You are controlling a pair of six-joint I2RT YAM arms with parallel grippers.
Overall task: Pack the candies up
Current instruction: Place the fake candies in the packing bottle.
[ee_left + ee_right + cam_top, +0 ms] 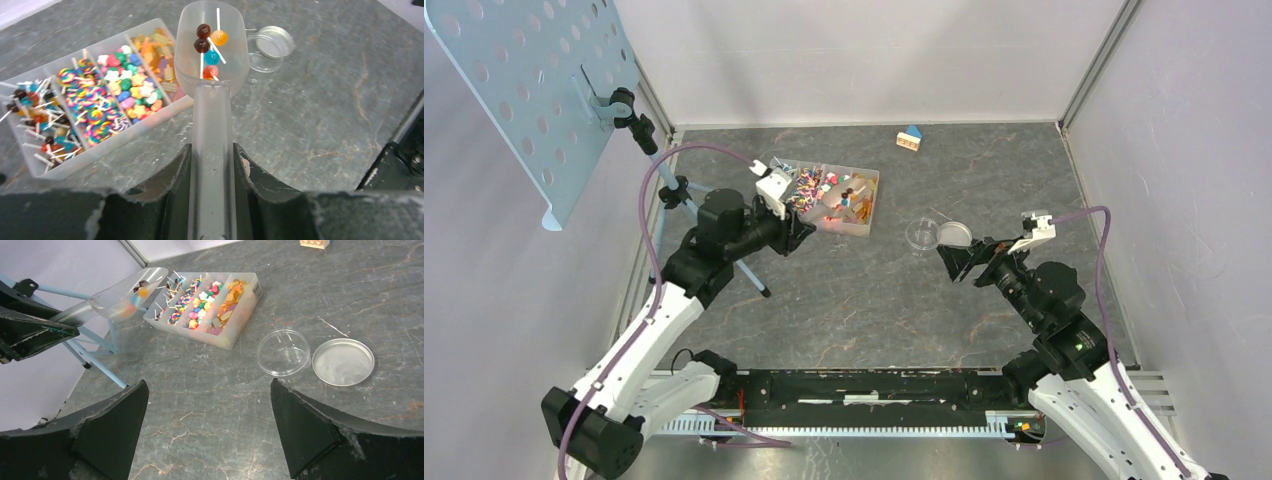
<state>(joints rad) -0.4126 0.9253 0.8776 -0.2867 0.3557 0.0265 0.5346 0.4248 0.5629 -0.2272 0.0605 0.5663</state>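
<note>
The candies (100, 112) lie mostly in a clear tray (60, 167) split into four side-by-side compartments. One end compartment holds ball lollipops on white sticks. The next holds rainbow swirl lollipops, then comes one of small star and flower shapes in mixed colours. The other end compartment holds amber-orange pieces. A few more lollipops (209, 45) sit in the bowl of a translucent scoop (212, 130): two dark brown, one orange, one blue and one red. The scoop is raised in the air by the tray's amber end. Its flat handle is clamped between the two fingers of the left gripper (212, 160), which press on it from both sides. Off the tray's amber end, near it on the grey table (844, 300), stands a clear round dish (283, 352). Its frosted lid (343, 361) lies flat just beside it, on the side away from the tray. The right gripper (207, 390) hangs near the dish and lid, further from the tray, with its jaws spread wide and nothing between them. Beyond the tray, by the back wall, sits a small blue-roofed toy house (909, 138), well apart from everything else.
</note>
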